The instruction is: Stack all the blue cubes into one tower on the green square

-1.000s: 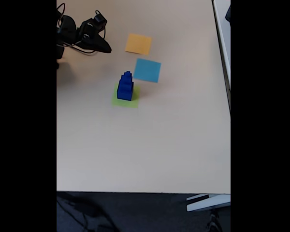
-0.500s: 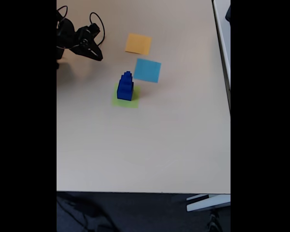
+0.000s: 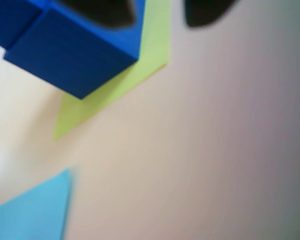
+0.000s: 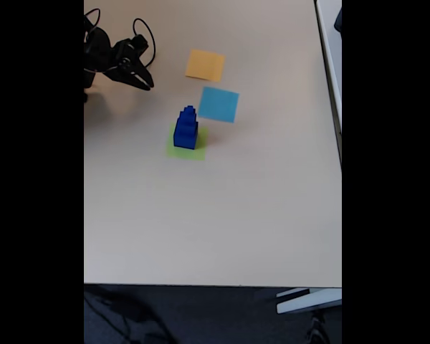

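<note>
In the fixed view the three solid dark-blue cubes (image 4: 185, 129) stand stacked large to small on the flat lime-green paper square (image 4: 187, 147) mid-counter, long axis upright, just beside the flat light-blue square (image 4: 218, 104). The tower looks complete, so the black gripper (image 4: 145, 82), far left with fingers narrowly parted and empty, should retreat steadily, well clear of it

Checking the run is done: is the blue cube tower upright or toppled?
Upright. In the fixed view the three dark-blue cubes stand stacked, largest lowest, on the flat lime-green square; the black claw is away from them.
</note>
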Controlling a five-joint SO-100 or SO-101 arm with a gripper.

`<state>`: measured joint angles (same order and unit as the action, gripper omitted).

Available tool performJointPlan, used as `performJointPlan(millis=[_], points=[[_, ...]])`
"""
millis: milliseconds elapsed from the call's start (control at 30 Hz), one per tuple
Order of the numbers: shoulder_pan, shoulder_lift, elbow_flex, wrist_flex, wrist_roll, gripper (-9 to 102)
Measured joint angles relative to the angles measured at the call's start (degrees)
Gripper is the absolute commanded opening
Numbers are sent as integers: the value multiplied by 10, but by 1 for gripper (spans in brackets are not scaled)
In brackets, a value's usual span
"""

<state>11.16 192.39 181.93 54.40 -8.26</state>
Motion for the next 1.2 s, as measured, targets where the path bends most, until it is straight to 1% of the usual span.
performJointPlan(millis=[467, 500, 733, 1200], points=[[0, 0, 0, 1, 0, 4], [0, 0, 0, 1, 0, 0], [-6, 0, 0, 1, -16, 0], [-7, 0, 0, 1, -16, 0]])
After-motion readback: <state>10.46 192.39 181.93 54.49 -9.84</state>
